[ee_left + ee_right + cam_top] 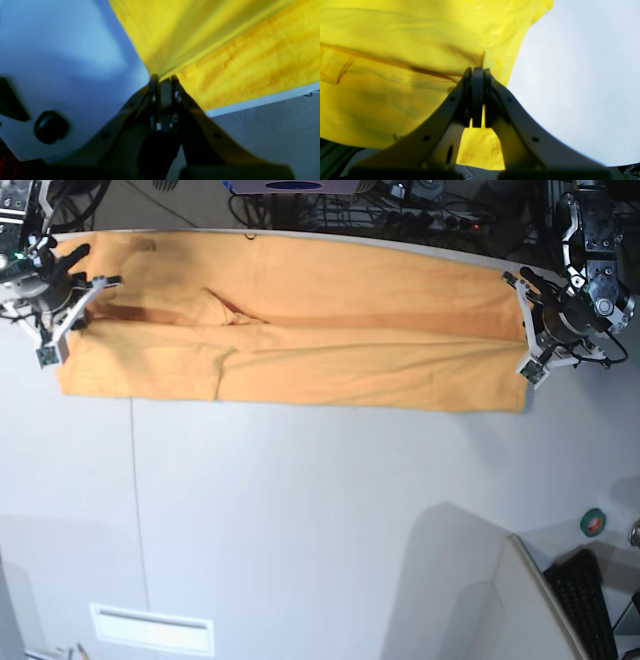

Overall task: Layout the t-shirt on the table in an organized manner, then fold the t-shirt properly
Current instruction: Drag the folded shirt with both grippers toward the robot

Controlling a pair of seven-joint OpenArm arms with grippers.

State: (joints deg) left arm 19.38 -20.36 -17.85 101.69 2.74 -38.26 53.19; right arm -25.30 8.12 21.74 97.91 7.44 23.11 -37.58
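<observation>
- Two sets of fingers are engaged on the t-shirt [300, 330], one at each end. The garment lies stretched in a long band across the far part of the table [320, 510], its far edge along the table's back edge.
- Left gripper [163, 77]: pressed together, pinching a gathered point of cloth, from which folds fan out taut.
- Right gripper [477, 68]: likewise pressed together on an edge of the fabric, near the shirt's end.
- Handling, as a judgement: light, soft and limp cloth, no stiffness of its own. It sags and creases wherever unsupported, and a crease ridge runs the band's length. Not fragile; unlikely to slip from a firm pinch. Best held at hems, corners or seams, both ends together, under light tension.
- Base view alone shows the whole span, both arms, a diagonal pucker left of centre and the dark seam line in the table.
- Wrist views alone show the pinch itself and the tension folds; the right wrist view shows faint dark marks through the cloth, too blurred to read.
- Left wrist view shows table edge and grey floor beyond.
</observation>
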